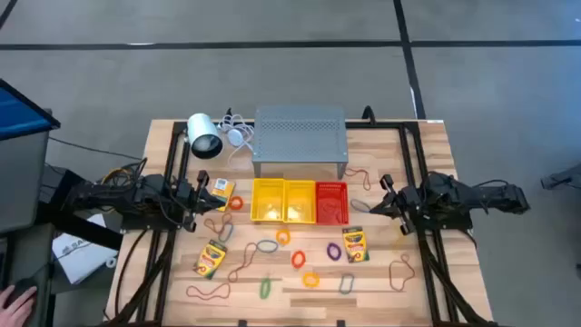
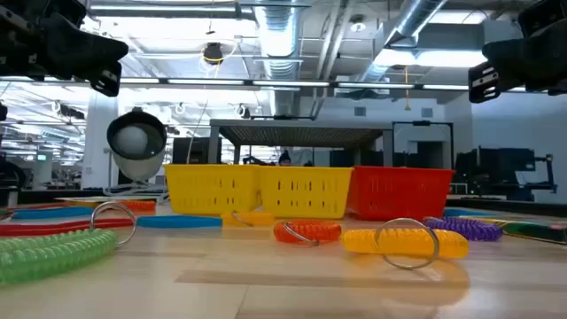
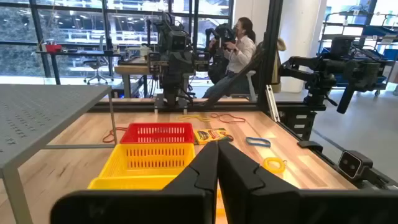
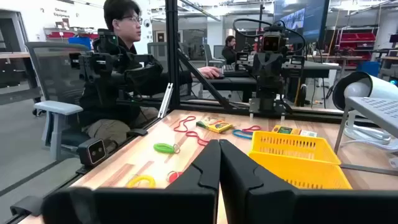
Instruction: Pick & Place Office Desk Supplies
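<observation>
Left gripper [image 1: 201,193] clenched, empty, raised at left table edge, just beside crayon box [image 1: 221,191]. Right gripper [image 1: 382,196] clenched, empty, raised beside red bin [image 1: 331,201].

Supplies unpicked: coil rings [image 1: 298,259], rubber bands [image 1: 209,292], second crayon box [image 1: 354,244] scattered in front of yellow bins [image 1: 283,200].

Risks, judged:
- thin bands lie flat; fingers likely scrape wood, miss
- rings close together; descent may nudge neighbours
- band may snag fingertip at release

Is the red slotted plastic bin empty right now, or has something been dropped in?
Empty, as far as shown. From above, the red slotted plastic bin shows only its bare floor; the coil rings and crayon boxes lie outside it on the table.
</observation>
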